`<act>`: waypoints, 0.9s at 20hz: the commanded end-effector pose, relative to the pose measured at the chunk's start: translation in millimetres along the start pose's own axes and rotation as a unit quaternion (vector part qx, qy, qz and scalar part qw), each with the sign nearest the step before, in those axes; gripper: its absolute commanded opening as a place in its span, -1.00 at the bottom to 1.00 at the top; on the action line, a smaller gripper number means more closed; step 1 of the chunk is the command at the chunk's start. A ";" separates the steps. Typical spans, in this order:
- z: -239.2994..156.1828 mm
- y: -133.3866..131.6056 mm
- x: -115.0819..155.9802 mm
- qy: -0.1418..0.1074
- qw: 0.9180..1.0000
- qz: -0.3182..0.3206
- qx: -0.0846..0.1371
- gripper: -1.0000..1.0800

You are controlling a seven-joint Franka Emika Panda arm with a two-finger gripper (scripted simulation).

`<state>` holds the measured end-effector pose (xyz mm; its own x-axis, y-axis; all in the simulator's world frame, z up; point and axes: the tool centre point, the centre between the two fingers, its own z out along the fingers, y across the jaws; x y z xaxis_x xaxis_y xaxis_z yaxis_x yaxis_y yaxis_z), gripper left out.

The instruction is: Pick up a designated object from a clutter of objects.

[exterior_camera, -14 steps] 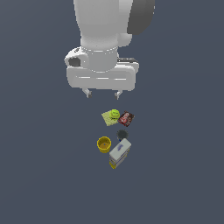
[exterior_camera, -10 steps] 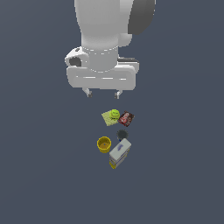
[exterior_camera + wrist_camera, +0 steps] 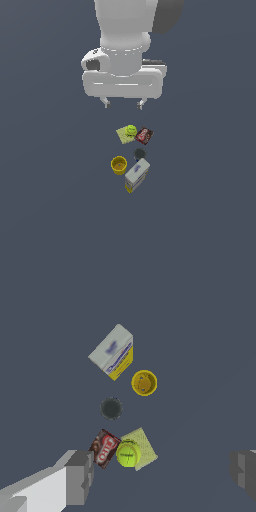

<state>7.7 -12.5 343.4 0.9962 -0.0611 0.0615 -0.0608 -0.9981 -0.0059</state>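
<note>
Flat dark blue-grey ground filled both views and carried every item, with no edge or wall in sight. Nearest the exterior camera lay the carton (image 3: 136,175), white-grey on its broad face with a small blue-purple mark and a yellow end; it was the biggest thing in the clutter and stood clear of any contact with the arm. Just beside it, toward the exterior view's left, sat the small yellow cup (image 3: 119,164), mouth up. Close behind the carton was a small dark round thing (image 3: 140,153), apart from the box though near it. Farther back came the flat red-black packet (image 3: 144,135) and the yellow-green pad (image 3: 125,134) with the green ball (image 3: 131,130) resting on it, packet and pad nearly touching. Beyond and above all of these hung the tool (image 3: 123,103), its two short fingers spread wide and holding nothing, under the bulky white wrist. In the wrist view the tool (image 3: 166,472) showed one grey finger near the packet (image 3: 104,448) and ball (image 3: 128,453), the other well off to the opposite side, while the carton (image 3: 112,351) lay beyond the cup (image 3: 144,382) and the dark round thing (image 3: 111,408), the item of the group farthest from the fingers.
</note>
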 end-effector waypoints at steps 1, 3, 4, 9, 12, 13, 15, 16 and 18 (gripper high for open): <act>0.6 0.3 0.2 0.000 1.000 0.001 0.000 0.92; 1.8 0.1 1.8 -0.001 1.000 0.005 0.000 0.92; 2.6 -0.2 2.9 -0.001 1.000 0.008 0.000 0.92; 9.2 -3.2 11.6 -0.003 1.000 0.029 0.000 0.92; 15.8 -5.7 19.5 -0.005 0.999 0.050 0.000 0.92; 18.4 -6.7 22.5 -0.005 0.998 0.057 0.000 0.92; 24.4 -9.0 29.3 -0.007 0.997 0.075 -0.001 0.92; 27.8 -10.3 32.9 -0.008 0.996 0.085 -0.001 0.92; 35.6 -13.1 40.8 -0.009 0.994 0.106 -0.001 0.92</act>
<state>45.2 -3.6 316.0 0.9699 -0.2396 0.0439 -0.2393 -0.9709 -0.0139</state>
